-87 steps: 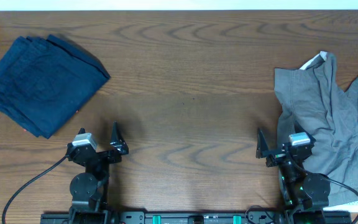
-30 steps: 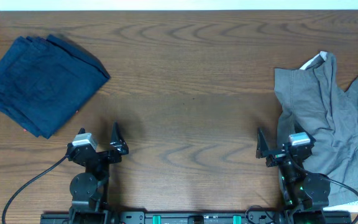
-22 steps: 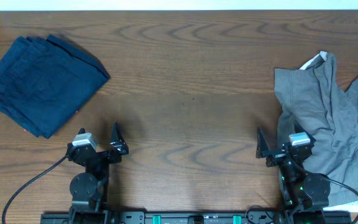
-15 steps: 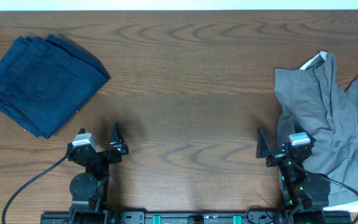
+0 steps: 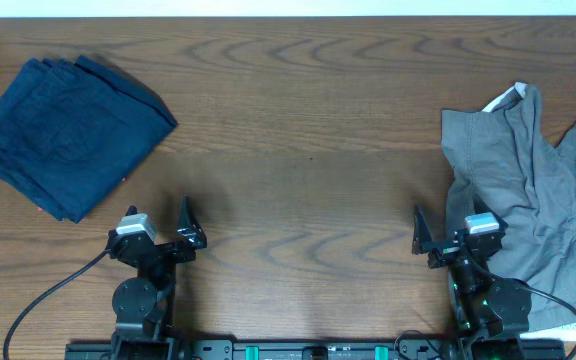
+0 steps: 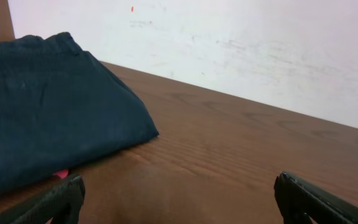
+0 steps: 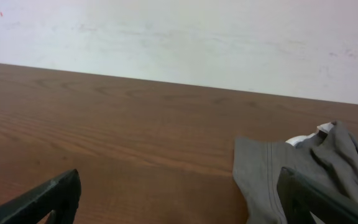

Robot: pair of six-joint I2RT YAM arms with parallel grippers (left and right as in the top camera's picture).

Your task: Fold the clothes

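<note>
The grey garment [image 5: 533, 190] lies crumpled at the table's right side, its whitish waistband at the far edge. It also shows in the right wrist view [image 7: 303, 171]. My right gripper [image 5: 446, 225] is open and empty at the near right, its right finger over the garment's left edge. In the right wrist view the right gripper [image 7: 179, 202] has its jaws wide apart. My left gripper [image 5: 160, 220] is open and empty at the near left, over bare wood. In the left wrist view the left gripper [image 6: 179, 202] also has its jaws wide apart.
A dark navy folded garment [image 5: 68, 130] lies at the far left; it also shows in the left wrist view [image 6: 42, 118]. A white wall [image 7: 179, 37] runs behind the table's far edge. Cables run from the cameras on both grippers' wrists at the near edge.
</note>
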